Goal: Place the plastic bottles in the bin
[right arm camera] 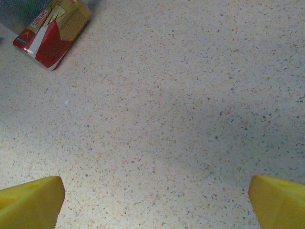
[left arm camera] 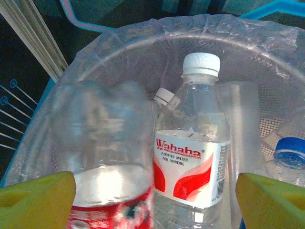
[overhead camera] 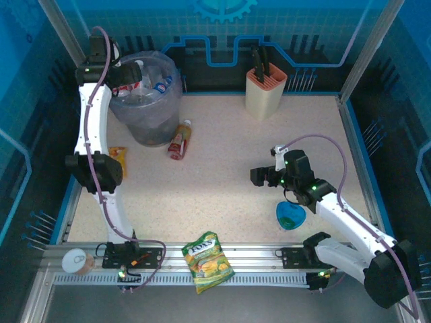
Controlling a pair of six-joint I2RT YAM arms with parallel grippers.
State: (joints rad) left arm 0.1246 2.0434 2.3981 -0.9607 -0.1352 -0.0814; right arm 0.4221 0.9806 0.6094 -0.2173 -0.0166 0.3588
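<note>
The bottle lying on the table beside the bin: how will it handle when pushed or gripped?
The bottle lies on its side, so a sideways push would probably roll it. It looks brown-filled, so it is likely heavy for its size. Its surface looks glossy, so it may slip in a grip.

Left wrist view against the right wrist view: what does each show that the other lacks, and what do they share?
Left wrist: the inside of the lined bin, with an upright Wahaha bottle, a blurred bottle with a red label beside it, and a blue-capped bottle at the right edge.
Right wrist: the speckled table, with a brown bottle lying at top left.
Shared: yellow fingertips wide apart in the lower corners; the left gripper and right gripper are open.
</note>
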